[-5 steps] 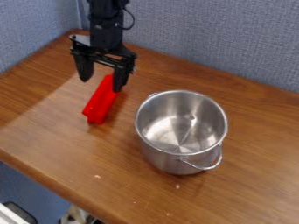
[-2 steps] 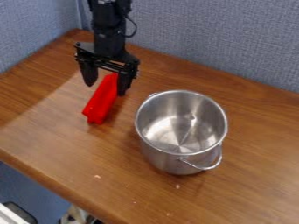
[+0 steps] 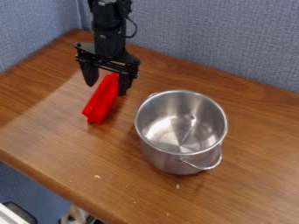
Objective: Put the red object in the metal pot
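Observation:
The red object [image 3: 101,100] is an elongated bright red block lying on the wooden table [image 3: 59,131], left of the metal pot [image 3: 181,131]. My gripper [image 3: 107,80] points straight down over the block's far end, open, with one dark finger on each side of that end. I cannot tell whether the fingers touch the block. The shiny round pot stands upright and holds nothing, its thin wire handle at the front right.
A blue-grey wall [image 3: 222,35] rises right behind the table. The table's front edge runs diagonally from lower left to lower right, with the floor showing below it.
The gripper has come down slightly around the far end of the red block since the oldest frame. Its jaws stay open. Block and pot have not moved.

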`<act>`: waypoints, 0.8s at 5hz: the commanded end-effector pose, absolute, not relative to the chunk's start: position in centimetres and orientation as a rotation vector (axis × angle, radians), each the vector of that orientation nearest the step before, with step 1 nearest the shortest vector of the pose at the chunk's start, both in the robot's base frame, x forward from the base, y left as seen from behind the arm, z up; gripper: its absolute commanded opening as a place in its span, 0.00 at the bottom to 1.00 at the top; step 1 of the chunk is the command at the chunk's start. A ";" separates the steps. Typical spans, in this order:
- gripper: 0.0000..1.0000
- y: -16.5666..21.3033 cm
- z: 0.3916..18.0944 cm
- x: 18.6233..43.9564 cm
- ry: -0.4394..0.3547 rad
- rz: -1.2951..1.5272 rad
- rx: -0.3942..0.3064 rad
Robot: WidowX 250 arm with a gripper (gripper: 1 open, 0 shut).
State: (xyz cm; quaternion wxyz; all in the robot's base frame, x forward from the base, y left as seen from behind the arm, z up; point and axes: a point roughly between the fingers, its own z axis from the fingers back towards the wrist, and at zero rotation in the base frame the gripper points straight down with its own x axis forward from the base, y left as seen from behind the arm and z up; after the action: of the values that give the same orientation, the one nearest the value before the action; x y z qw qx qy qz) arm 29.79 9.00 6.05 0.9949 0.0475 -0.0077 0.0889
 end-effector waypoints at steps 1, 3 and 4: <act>1.00 9.5 6.7 29.8 -0.035 0.201 0.101; 1.00 9.5 6.7 29.8 -0.041 0.215 0.104; 1.00 9.5 6.7 29.7 -0.045 0.220 0.106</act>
State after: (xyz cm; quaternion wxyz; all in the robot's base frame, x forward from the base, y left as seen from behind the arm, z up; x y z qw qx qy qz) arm 29.62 9.02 5.82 0.9932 0.0476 -0.0077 0.1056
